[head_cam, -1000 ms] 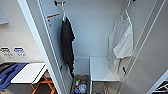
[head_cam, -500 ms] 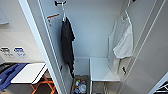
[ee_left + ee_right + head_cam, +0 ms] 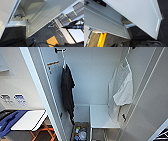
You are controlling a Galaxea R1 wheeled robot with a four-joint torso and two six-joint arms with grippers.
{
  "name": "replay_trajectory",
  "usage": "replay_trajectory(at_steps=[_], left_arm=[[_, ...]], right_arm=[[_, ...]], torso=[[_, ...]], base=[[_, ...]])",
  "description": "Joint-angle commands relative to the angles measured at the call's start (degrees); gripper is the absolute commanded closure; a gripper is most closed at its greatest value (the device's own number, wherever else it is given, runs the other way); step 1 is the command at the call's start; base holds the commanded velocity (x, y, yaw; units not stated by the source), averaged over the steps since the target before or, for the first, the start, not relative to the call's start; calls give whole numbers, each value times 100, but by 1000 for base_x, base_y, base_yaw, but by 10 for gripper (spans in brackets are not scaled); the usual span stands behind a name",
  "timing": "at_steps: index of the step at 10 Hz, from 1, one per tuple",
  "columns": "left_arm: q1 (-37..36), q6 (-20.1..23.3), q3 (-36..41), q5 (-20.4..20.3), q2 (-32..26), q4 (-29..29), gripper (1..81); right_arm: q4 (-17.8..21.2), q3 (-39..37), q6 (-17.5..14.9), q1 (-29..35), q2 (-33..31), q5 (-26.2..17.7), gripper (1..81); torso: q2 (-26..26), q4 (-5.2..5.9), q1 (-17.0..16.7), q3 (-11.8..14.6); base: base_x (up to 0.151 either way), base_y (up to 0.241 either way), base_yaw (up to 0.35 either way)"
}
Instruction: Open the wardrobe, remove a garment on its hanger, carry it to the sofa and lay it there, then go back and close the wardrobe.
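Note:
The wardrobe (image 3: 100,77) stands open in front of me in the head view, its left door (image 3: 37,97) and right door (image 3: 150,102) swung out. Inside on the right hangs the garment (image 3: 122,94), a white T-shirt, on its thin white hanger (image 3: 125,60). On the left, a black shirt (image 3: 67,89) hangs from a dark hook (image 3: 60,50). The left wrist view looks along a white wardrobe door (image 3: 50,15) down to dark carpet (image 3: 41,35). A white door panel (image 3: 140,15) with a slim handle (image 3: 157,25) crosses the right wrist view.
A white shelf (image 3: 100,117) sits low in the wardrobe under the T-shirt, with a bin of small items (image 3: 80,133) beside it. A white table (image 3: 28,119) on orange legs and a dark blue object (image 3: 10,122) stand left of the wardrobe. A white wire rack (image 3: 58,25) stands on the carpet.

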Motion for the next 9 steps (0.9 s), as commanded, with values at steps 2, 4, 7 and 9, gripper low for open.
replay_trajectory(at_steps=[2, 4, 7, 9], left_arm=[[-233, -376, -625, -11, 460, -1, 10], [-233, -464, -1038, -64, 785, -9, 10], [-163, -658, -1767, -73, 1251, -9, 10], [-101, -798, -2260, -81, 1585, -9, 10]], right_arm=[[-83, -880, 570, -179, 534, 39, 10], [-83, -1303, 667, -293, 878, 74, 10], [-109, -1830, 868, -310, 1211, -13, 10], [-118, -2217, 869, -425, 1606, -119, 10]], torso=[[0, 0, 0, 0], [0, 0, 0, 0], [-2, 0, -2, 0], [-2, 0, -5, 0]], base=[[0, 0, 0], [0, 0, 0], [0, 0, 0], [0, 0, 0]])
